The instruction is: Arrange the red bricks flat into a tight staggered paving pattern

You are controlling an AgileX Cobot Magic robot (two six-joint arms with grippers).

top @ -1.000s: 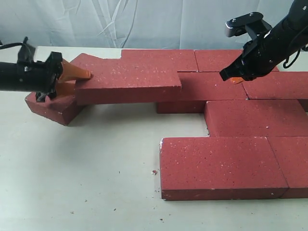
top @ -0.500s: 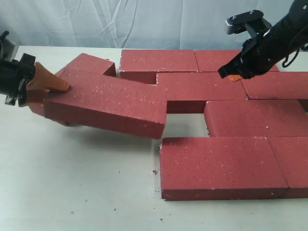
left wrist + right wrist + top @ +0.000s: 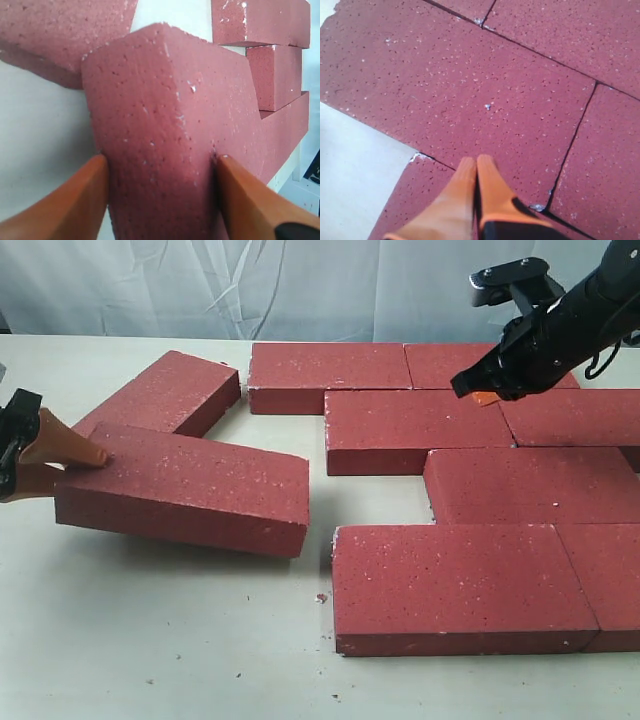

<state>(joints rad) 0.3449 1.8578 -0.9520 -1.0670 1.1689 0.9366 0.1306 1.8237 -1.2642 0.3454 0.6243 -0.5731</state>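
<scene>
Red brick [image 3: 185,485] end clamped btwn L jaws.

White tbl [image 3: 150,640] w/ red bricks [image 3: 465,585]

On your table [image 3: 150,640], the paved bricks [image 3: 470,580] fill three o'clock; a loose brick [image 3: 185,490] lies at nine o'clock, and an angled brick [image 3: 165,390] sits just behind it at eleven.
</scene>
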